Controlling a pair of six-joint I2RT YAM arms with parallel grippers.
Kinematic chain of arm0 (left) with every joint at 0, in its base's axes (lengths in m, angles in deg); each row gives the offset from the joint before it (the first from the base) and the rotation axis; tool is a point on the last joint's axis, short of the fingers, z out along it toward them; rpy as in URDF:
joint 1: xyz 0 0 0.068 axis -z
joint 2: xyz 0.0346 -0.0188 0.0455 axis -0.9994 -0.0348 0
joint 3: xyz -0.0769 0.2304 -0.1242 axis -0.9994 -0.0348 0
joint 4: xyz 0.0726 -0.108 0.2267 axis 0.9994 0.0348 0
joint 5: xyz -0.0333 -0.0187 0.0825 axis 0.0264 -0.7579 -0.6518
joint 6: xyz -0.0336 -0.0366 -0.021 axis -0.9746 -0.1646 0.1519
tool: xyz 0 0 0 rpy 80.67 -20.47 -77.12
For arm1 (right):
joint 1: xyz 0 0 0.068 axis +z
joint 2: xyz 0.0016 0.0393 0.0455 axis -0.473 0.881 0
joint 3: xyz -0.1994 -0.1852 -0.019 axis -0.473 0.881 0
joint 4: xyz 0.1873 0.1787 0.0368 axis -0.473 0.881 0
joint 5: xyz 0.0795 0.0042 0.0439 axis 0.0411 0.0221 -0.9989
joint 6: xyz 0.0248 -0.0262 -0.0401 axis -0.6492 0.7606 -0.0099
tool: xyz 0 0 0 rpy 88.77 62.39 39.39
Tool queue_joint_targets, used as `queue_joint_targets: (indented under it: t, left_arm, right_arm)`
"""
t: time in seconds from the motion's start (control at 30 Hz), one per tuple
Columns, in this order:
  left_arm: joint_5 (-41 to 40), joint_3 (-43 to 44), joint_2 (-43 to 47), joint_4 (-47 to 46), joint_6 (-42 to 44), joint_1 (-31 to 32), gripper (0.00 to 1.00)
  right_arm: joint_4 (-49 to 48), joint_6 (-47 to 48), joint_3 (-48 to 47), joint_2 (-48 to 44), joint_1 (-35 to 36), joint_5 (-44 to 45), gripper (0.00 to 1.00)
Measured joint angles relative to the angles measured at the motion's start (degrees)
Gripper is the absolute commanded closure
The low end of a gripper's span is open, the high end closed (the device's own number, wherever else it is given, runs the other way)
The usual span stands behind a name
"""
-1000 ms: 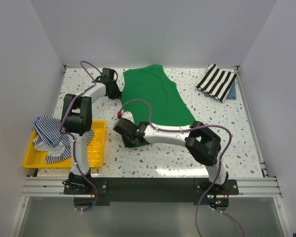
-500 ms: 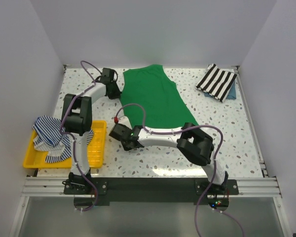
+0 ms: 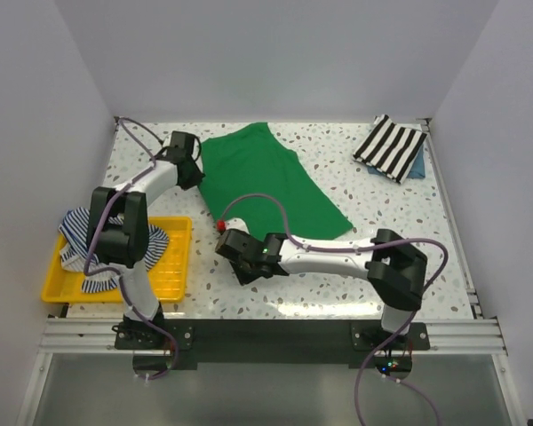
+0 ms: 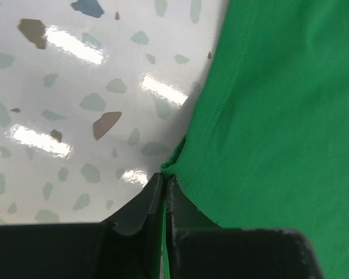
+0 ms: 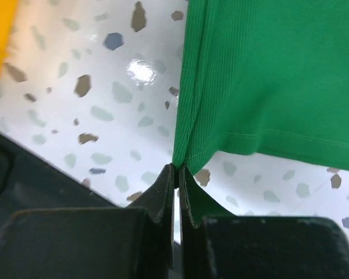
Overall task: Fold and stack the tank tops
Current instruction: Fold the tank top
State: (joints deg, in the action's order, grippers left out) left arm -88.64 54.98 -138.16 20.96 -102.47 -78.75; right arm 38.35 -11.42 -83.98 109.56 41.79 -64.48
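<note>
Now, flat on the speckled table [image 3: 444, 266], beyond and to the right of the yellow tray [image 3: 173, 266]: the green tank top [image 3: 266, 182]. Runs on a diagonal, long axis slanting from the far side down to the near right, narrower end pointing away from the tray, wider end fanning out to the right of it. Cannot tell from here which end is the neck.

Over to the left gripper [image 4: 164, 180]: jaws pressed together on a stitched edge of the green cloth, on the side facing the tray, a small pucker of fabric right at the tips. Left arm rising beside the tray, elbow folded above it, forearm reaching out past the tray's far end.

And the right gripper [image 5: 175, 170]: jaws nipped tight on the corner of the green top nearest the tray, cloth rising from the tips in a ridge. Right arm slung low and long across the table toward the tray, wrist just right of the tray's right wall.

In the tray itself, heaped and spilling over the left rim: the striped tank top [image 3: 89, 244].
</note>
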Motion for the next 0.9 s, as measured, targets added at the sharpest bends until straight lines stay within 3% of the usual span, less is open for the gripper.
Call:
queue_joint_targets:
  t: [0.17, 0.5, 0.67, 0.9]
  left_arm:
    - [-1.9, -3.2, 3.9, 0.0, -1.6, -0.6, 1.0]
    - [-2.6, -3.3, 3.9, 0.2, -3.5, -0.9, 1.0]
    - [-2.5, 3.7, 1.8, 0.7, -3.5, 0.7, 1.0]
    - [-2.7, 15.0, -6.4, 2.3, -3.5, 6.6, 1.0]
  right_arm:
    - [-0.8, 0.0, 1.1, -4.9, 0.0, -3.0, 1.0]
    - [-0.6, 0.9, -1.3, -3.1, -0.6, -5.6, 1.0]
    - [-0.8, 1.5, -0.8, -3.5, -4.3, -6.3, 1.0]
    - [-2.0, 1.6, 7.2, -9.1, -11.3, -7.1, 1.0]
